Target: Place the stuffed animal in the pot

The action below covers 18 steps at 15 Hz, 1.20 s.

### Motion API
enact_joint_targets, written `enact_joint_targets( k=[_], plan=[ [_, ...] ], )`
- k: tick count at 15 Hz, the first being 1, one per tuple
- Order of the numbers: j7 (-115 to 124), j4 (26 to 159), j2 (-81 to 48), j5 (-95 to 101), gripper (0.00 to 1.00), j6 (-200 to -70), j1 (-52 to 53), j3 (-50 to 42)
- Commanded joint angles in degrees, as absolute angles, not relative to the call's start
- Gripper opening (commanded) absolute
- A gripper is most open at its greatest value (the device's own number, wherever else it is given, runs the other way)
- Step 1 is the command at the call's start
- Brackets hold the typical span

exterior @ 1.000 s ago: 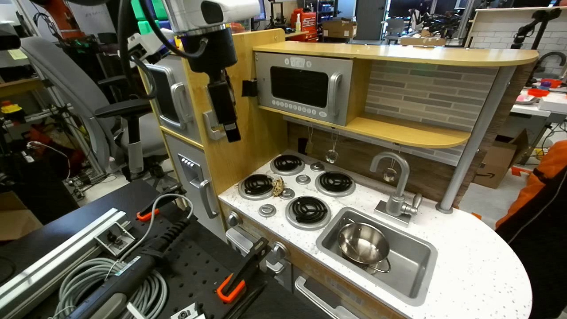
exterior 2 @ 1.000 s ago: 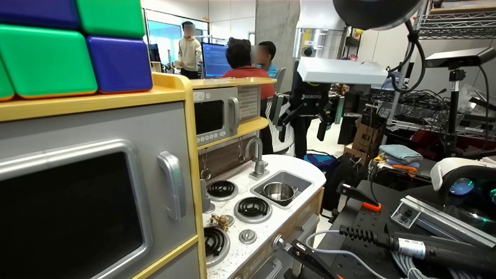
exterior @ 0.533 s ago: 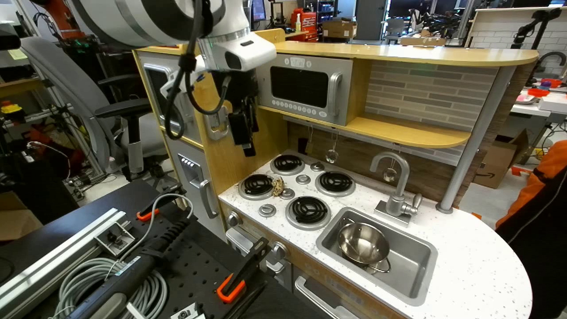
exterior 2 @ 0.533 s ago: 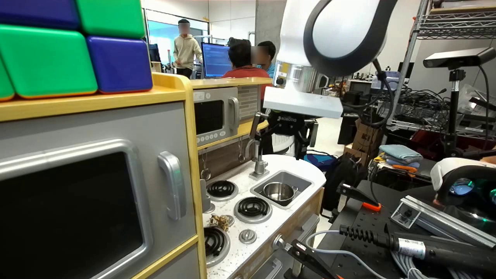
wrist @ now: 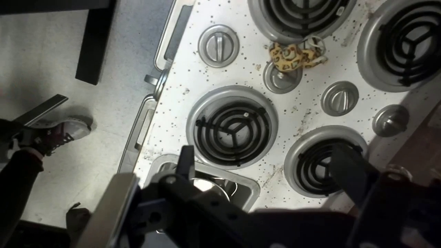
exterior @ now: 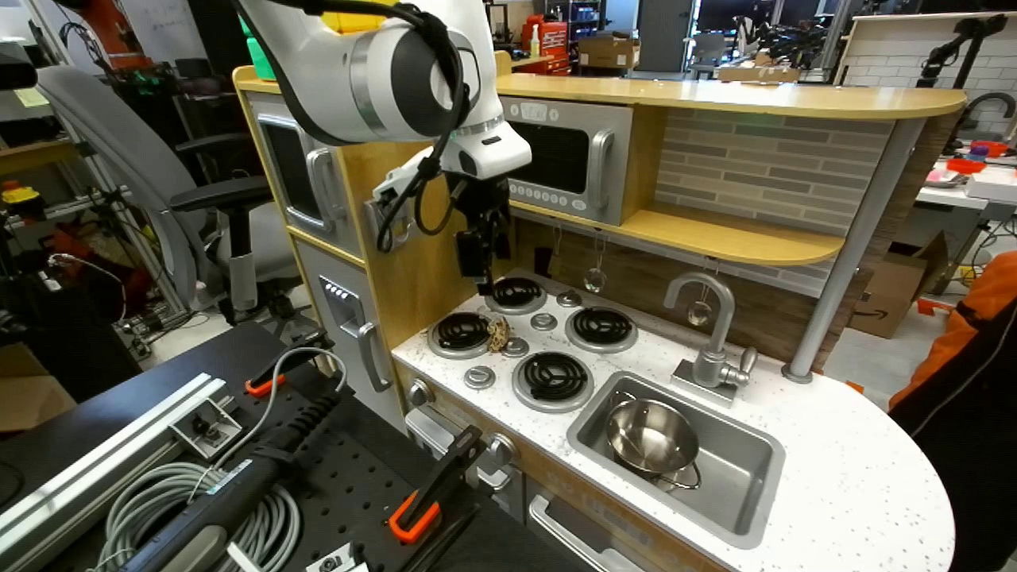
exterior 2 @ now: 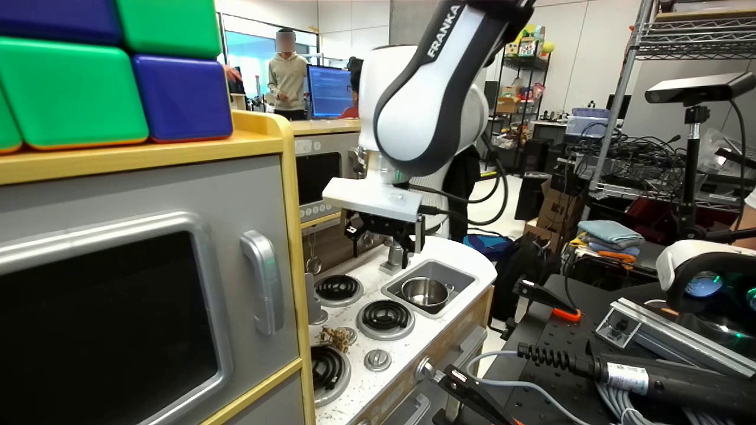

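White FRANKA-lettered arm; Robotiq gripper spread wide, empty. Leopard-print stuffed animal at left, beside stove knob; metal pot right, in sink.

1. In an exterior view, the gripper now sits lower and farther toward 4 o'clock than a second ago, its tip in front of the 9 o'clock edge of the topmost burner.
2. In an exterior view, it shifts toward 8 o'clock, now hiding the spout of the tap.
3. The robot arm now covers the 9 o'clock end of the microwave.
4. It hides most of the person in red.
5. A bystander's bare arm now shows at the 3 o'clock edge.
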<state>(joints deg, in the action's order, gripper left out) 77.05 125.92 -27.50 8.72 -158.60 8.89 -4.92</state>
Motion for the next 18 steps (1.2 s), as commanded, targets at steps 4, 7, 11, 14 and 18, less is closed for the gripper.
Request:
enact_joint_targets(
  k=[4, 7, 11, 14, 18],
  plan=[
    [84.53, 110.34, -41.52, 6.30, 1.00, -152.80, 16.32, -9.70],
    [84.88, 107.74, -44.22, 6.01, 1.00, -151.19, 17.14, -9.65],
    [83.35, 109.15, -44.00, 5.62, 1.00, -153.23, 16.75, -9.17],
    [83.39, 108.83, -44.00, 5.55, 1.00, -152.86, 16.77, -9.14],
    [87.25, 106.65, -47.08, 0.67, 1.00, -157.42, 16.22, -8.30]
  ],
)
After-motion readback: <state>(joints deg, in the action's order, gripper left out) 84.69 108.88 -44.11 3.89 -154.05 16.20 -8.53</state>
